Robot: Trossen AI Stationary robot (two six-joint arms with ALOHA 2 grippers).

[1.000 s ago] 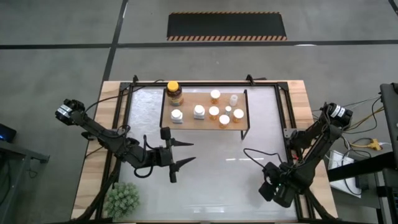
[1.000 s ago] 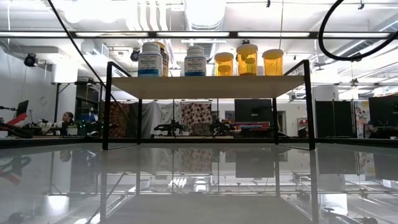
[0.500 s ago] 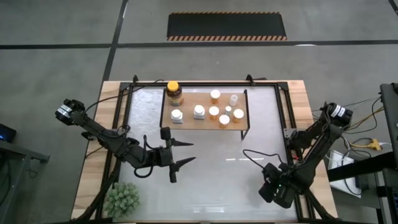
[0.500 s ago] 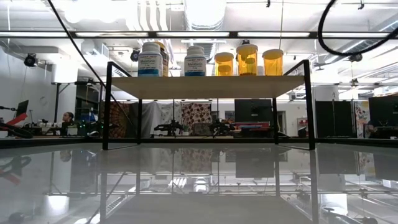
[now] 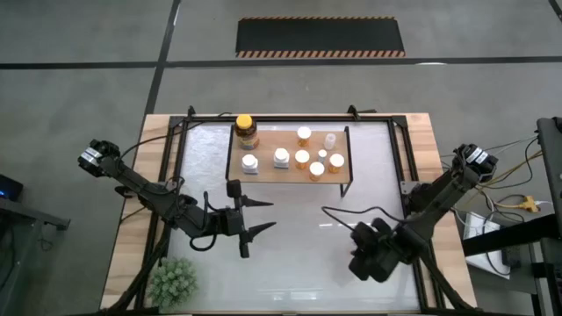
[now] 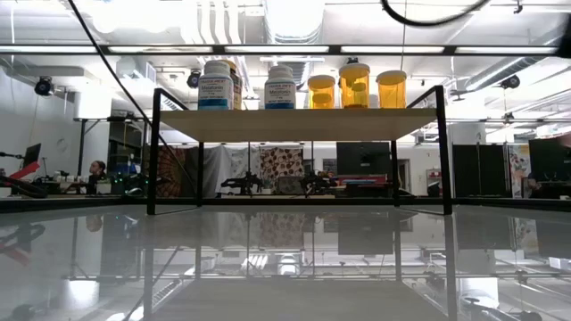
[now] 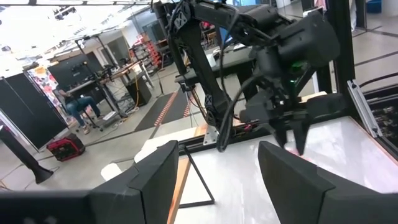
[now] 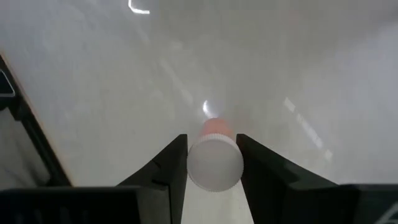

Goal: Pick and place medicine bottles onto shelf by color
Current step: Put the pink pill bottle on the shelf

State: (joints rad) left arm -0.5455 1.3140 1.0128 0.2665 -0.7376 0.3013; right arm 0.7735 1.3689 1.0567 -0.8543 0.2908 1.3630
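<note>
The light-wood shelf (image 5: 266, 140) (image 6: 294, 123) stands at the table's far middle. On it stand an amber jar with a yellow lid (image 5: 247, 130), two white bottles (image 5: 250, 163), several orange pale-capped ones (image 5: 302, 158) and tiny pale ones (image 5: 330, 140). My right gripper (image 5: 364, 259) (image 8: 212, 177) is over the near right of the table, shut on an orange white-capped bottle (image 8: 215, 163). My left gripper (image 5: 263, 216) (image 7: 214, 180) waits open, left of centre, pointing to the right. My right gripper pinches the orange bottle between its two fingers (image 8: 171, 165), which lie against the sides of its white cap (image 8: 215, 163). It comes from above, pointing down. The bottle stands upright in the hold, orange body (image 8: 216, 126) below. Whether its base is off the table, I cannot tell.
A green bushy plant (image 5: 171, 281) sits at the table's near left corner. A black frame rail (image 5: 399, 167) borders the glossy top. The glossy table top (image 5: 299, 254) lies between both grippers and in front of the shelf. A person sits far off in the room (image 6: 95, 169).
My right gripper has moved toward the table's left, carrying the orange bottle along, and its cable loop has swung with it. The left arm has kept still.
</note>
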